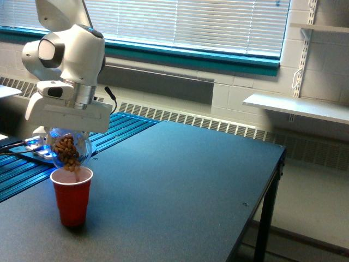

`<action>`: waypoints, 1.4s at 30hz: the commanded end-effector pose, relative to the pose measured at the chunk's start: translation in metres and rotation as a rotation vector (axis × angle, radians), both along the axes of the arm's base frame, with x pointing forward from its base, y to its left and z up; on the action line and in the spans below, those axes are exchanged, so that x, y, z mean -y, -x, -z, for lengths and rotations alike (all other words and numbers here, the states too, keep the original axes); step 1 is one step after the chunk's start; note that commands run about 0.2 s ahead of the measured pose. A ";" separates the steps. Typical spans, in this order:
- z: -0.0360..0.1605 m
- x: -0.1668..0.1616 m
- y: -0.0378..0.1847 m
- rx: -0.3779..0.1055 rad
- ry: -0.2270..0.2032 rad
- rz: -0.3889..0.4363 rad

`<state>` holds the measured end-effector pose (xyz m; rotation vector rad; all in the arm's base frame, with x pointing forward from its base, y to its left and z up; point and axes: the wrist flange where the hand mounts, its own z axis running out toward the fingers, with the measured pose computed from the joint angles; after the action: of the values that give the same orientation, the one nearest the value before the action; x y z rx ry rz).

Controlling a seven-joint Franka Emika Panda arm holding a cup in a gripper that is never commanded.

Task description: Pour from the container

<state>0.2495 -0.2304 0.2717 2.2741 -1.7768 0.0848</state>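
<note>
Dark table (180,180) before blinds (191,24), wall shelf (297,106).

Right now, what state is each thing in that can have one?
Jar: held under the gripper, tipped over the red cup, brown pieces inside.
Red cup: upright on the table, open top.
Gripper: shut on the jar.
Window blinds: lowered.

Dark table (185,185) carries 1 red cup (71,197) (upright).
</note>
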 end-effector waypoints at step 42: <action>-0.019 0.012 -0.012 -0.057 0.021 -0.008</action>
<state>0.2582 -0.2404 0.2879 2.2408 -1.7589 0.0478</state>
